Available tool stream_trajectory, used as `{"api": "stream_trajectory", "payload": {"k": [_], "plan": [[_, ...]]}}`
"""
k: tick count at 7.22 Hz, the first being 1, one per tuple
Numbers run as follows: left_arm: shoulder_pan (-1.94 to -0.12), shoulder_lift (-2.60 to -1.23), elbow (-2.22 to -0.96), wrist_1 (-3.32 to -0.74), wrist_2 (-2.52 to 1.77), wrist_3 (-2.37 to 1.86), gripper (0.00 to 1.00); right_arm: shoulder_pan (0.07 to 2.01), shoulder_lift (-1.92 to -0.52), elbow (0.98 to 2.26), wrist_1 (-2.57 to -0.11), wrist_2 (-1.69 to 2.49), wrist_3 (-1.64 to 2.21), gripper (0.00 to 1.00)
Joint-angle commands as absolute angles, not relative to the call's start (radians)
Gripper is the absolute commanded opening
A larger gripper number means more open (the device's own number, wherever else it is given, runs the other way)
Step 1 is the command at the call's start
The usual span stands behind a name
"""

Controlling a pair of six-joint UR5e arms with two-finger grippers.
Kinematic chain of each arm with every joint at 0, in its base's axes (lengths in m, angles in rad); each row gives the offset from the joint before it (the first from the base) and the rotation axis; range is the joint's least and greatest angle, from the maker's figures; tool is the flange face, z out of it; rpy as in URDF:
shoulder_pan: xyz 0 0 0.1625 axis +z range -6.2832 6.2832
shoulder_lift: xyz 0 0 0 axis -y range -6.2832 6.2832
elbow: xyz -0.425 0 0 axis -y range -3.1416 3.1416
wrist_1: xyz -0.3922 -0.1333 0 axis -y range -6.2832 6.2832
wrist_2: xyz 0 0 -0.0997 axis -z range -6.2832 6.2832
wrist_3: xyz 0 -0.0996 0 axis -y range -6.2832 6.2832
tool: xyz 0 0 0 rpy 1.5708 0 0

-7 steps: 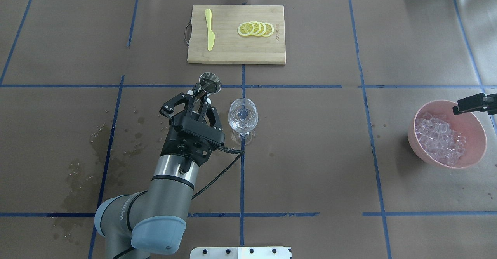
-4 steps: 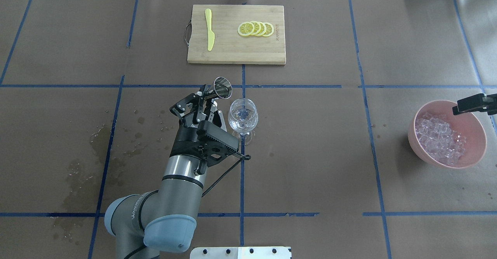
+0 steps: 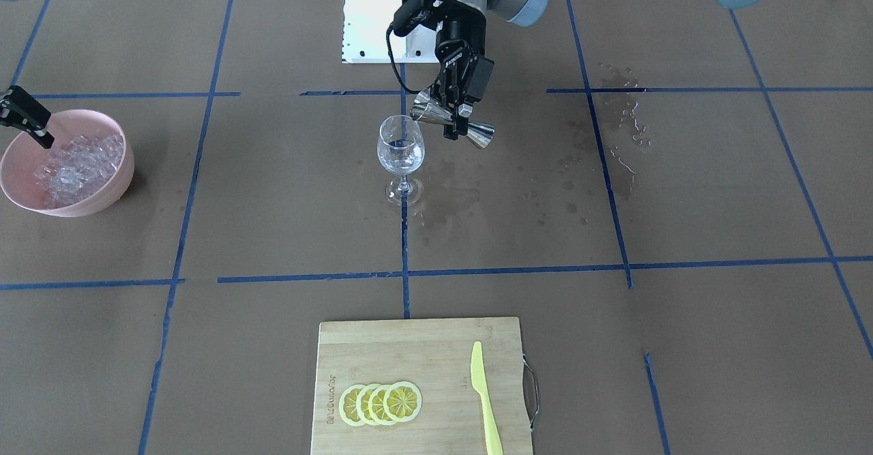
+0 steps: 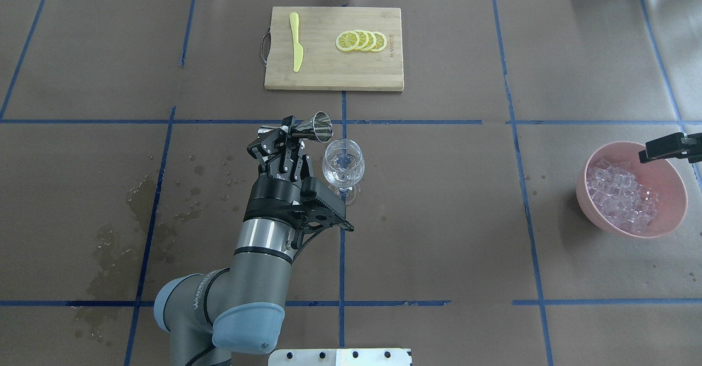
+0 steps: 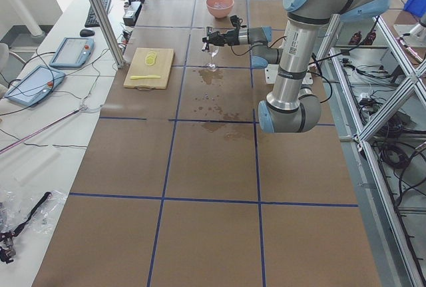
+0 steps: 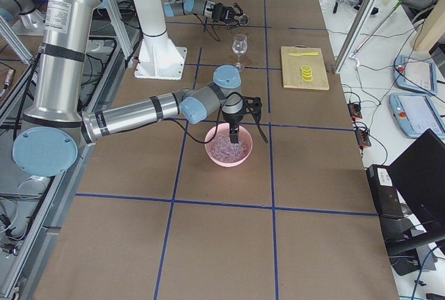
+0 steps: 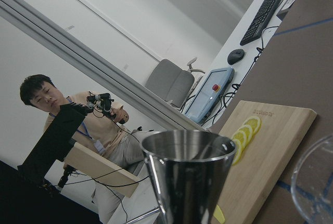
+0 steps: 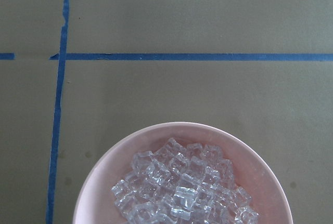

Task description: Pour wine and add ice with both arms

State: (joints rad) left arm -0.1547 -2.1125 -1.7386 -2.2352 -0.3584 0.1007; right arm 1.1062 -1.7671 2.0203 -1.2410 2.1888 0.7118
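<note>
My left gripper (image 4: pixel 289 134) is shut on a steel double-cone jigger (image 4: pixel 317 126). It holds the jigger tipped on its side, the mouth toward the clear stemmed wine glass (image 4: pixel 343 162), just above the glass's far-left rim. Front view: gripper (image 3: pixel 453 115), jigger (image 3: pixel 453 123), glass (image 3: pixel 401 149). The left wrist view shows the jigger's cup (image 7: pixel 187 172) and the glass rim (image 7: pixel 315 182). A heap of ice (image 4: pixel 617 196) fills a pink bowl (image 4: pixel 672 215) at the far right. My right gripper (image 4: pixel 661 147) hangs over the bowl's far rim, fingers apart and empty. The right wrist view looks down on the ice (image 8: pixel 182 187).
A bamboo cutting board (image 4: pixel 329 72) with several lemon slices (image 4: pixel 361 41) and a yellow knife (image 4: pixel 296 41) lies at the back centre. Wet spill marks (image 4: pixel 140 198) stain the brown paper left of my left arm. An operator (image 7: pixel 44 96) sits beyond the table.
My left wrist has rolled and moved right. The jigger went from mouth-up to lying on its side, its mouth now beside the glass rim. The right gripper has not moved.
</note>
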Motion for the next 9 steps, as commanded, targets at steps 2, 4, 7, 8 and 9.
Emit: {"api": "stream_trajectory", "payload": {"k": [2, 4, 7, 8, 9], "plan": [[-0.155, -2.114, -1.738, -2.235, -0.354, 0.232, 0.0, 1.106, -1.766, 2.019, -1.241, 2.191, 0.712, 1.0], [-0.153, -2.118, -1.736, -2.233, -0.313, 0.329, 0.0, 1.106, -1.766, 2.019, -1.239, 2.191, 0.712, 1.0], [-0.146, -2.12, -1.729, -2.233, -0.278, 0.446, 0.0, 1.108, -1.766, 2.019, -1.241, 2.191, 0.712, 1.0], [-0.135, -2.12, -1.712, -2.233, -0.255, 0.469, 0.0, 1.106, -1.767, 2.017, -1.241, 2.191, 0.712, 1.0], [-0.127, -2.121, -1.71, -2.233, -0.247, 0.472, 0.0, 1.106, -1.766, 2.016, -1.241, 2.191, 0.712, 1.0]]}}
